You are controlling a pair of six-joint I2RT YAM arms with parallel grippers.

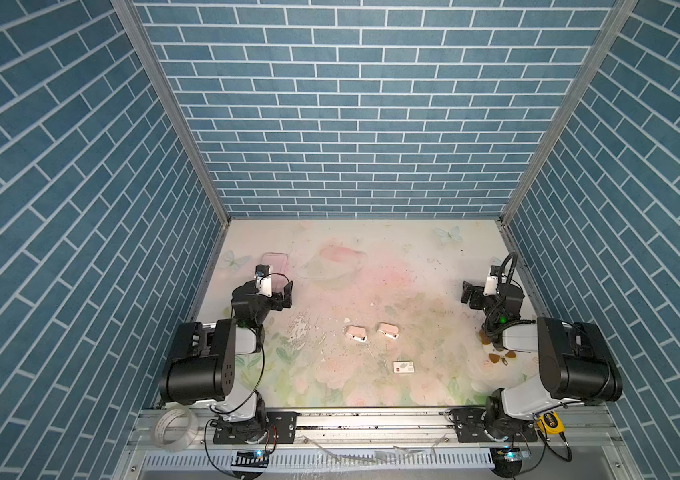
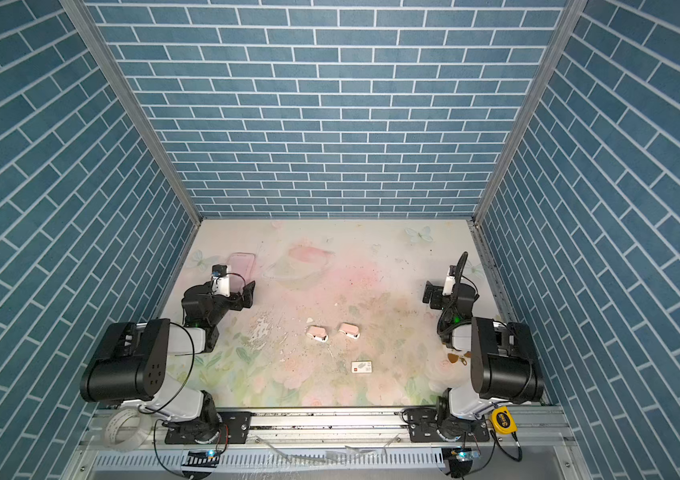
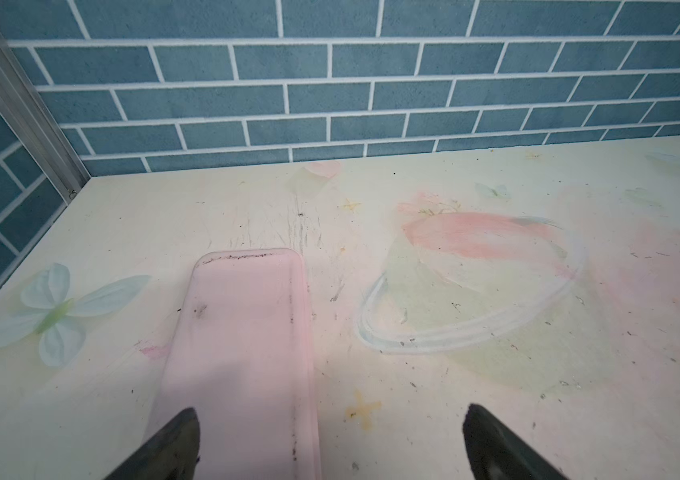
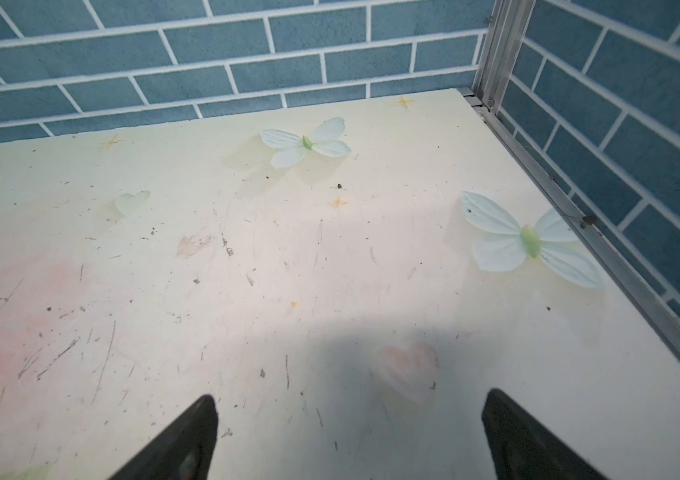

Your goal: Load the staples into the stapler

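Two small pinkish-white objects lie side by side mid-table in both top views, one to the left (image 1: 357, 333) (image 2: 316, 333) and one to the right (image 1: 388, 330) (image 2: 349, 330). At this size I cannot tell which is the stapler and which holds the staples. My left gripper (image 1: 275, 286) (image 3: 330, 440) hovers open and empty at the back left, far from them. My right gripper (image 1: 481, 283) (image 4: 348, 432) hovers open and empty at the back right, over bare table. Neither wrist view shows the two objects.
A flat pink tray (image 1: 275, 261) (image 3: 242, 332) lies under my left gripper's one finger. A white card sleeve with a red square (image 1: 403, 367) lies nearer the front. Brown bits (image 1: 496, 357) sit by the right arm. A tape roll (image 1: 176, 426) and yellow tape measure (image 1: 551, 422) rest on the front rail.
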